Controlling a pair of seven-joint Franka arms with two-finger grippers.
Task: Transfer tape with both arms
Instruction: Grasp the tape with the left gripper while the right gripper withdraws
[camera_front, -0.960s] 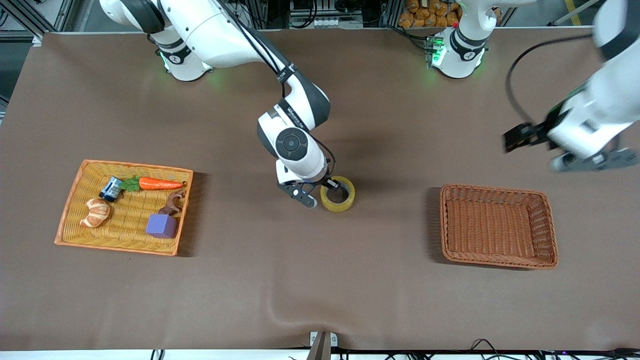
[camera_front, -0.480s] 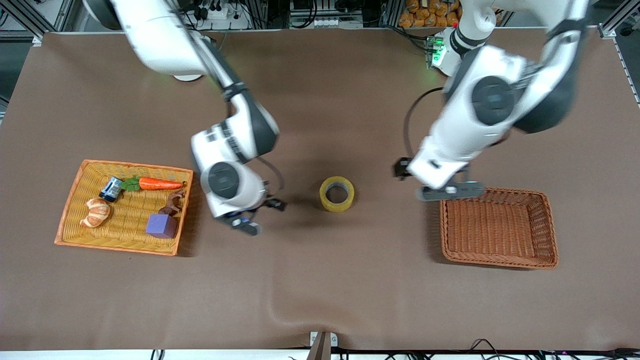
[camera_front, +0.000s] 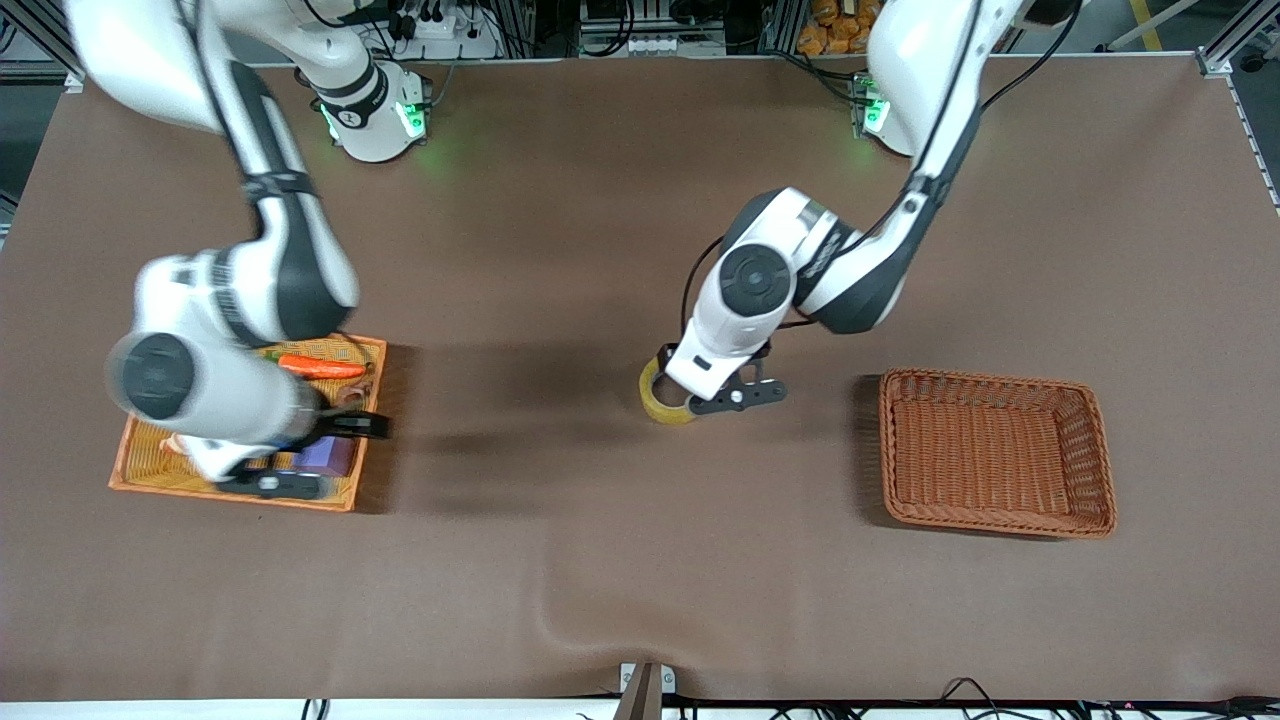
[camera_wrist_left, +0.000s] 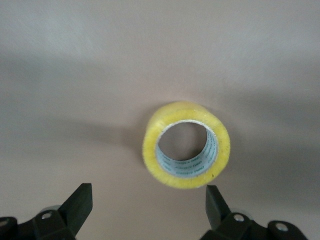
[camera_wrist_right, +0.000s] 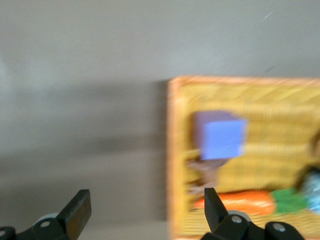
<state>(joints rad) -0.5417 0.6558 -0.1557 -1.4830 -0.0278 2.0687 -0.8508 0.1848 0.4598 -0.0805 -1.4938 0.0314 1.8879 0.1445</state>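
Two grippers: both had fingers spread, holding nothing.
Left gripper (camera_wrist_left: 145, 205): over the tape (camera_wrist_left: 186, 145).
Right gripper (camera_wrist_right: 142, 210): over the orange basket's (camera_wrist_right: 175, 150) edge.
Tape core print: unreadable.

Brown-covered table (camera_front: 600, 560), cluttered racks (camera_front: 640, 25)

There's small dark printing on the pale inner core of the tape (camera_wrist_left: 186, 146), but I can't make out the words. Nothing else here carries lettering I can read.
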